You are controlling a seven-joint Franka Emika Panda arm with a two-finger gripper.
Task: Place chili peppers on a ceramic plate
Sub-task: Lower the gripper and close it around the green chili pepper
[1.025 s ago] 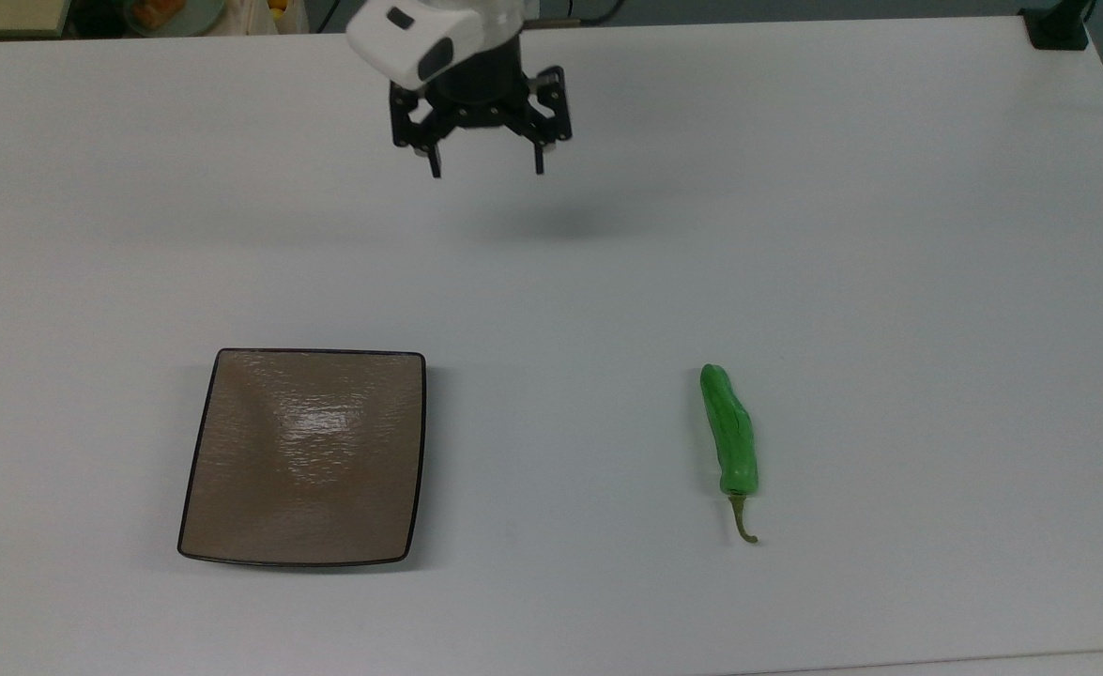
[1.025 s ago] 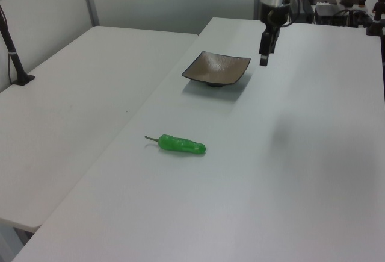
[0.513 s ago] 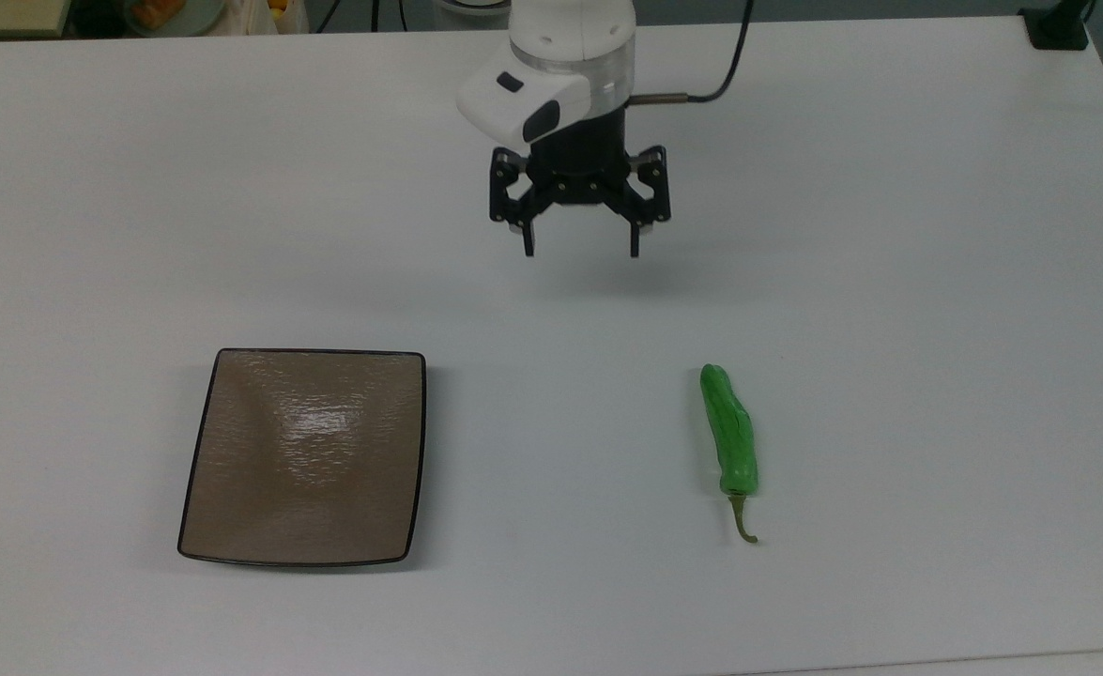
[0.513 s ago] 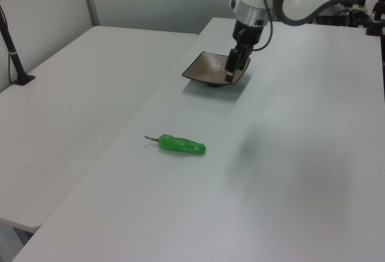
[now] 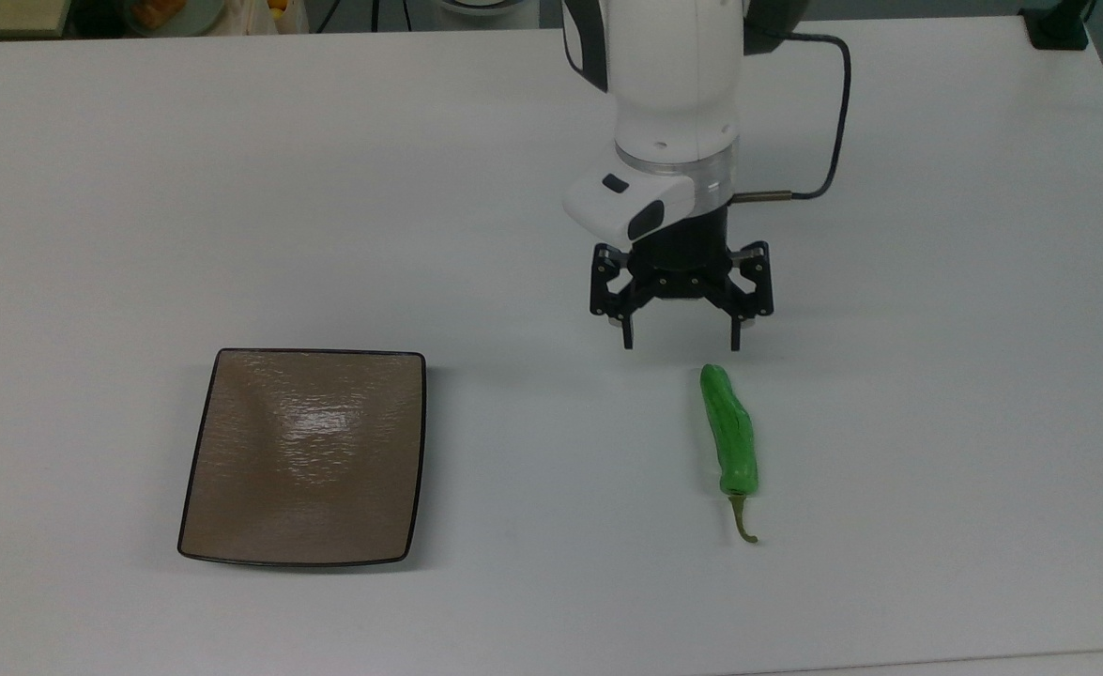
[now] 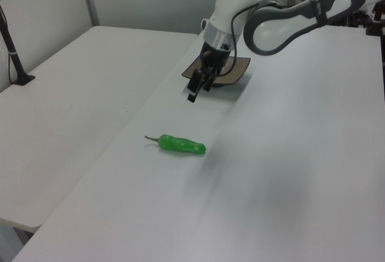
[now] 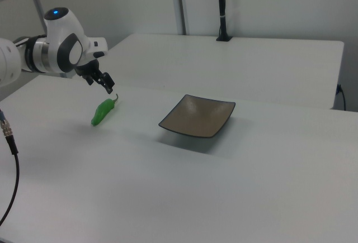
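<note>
Fingers spread apart, above worktop; chili pepper just nearward, long axis crossing their gap.

No readable text or labels anywhere.

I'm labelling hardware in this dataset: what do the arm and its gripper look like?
The arm is glossy white with rounded links and a silver ring at the wrist. A black cable loops beside it. The gripper is black, with an angular frame and two thin fingers. The right view shows a blue light on one joint.
</note>
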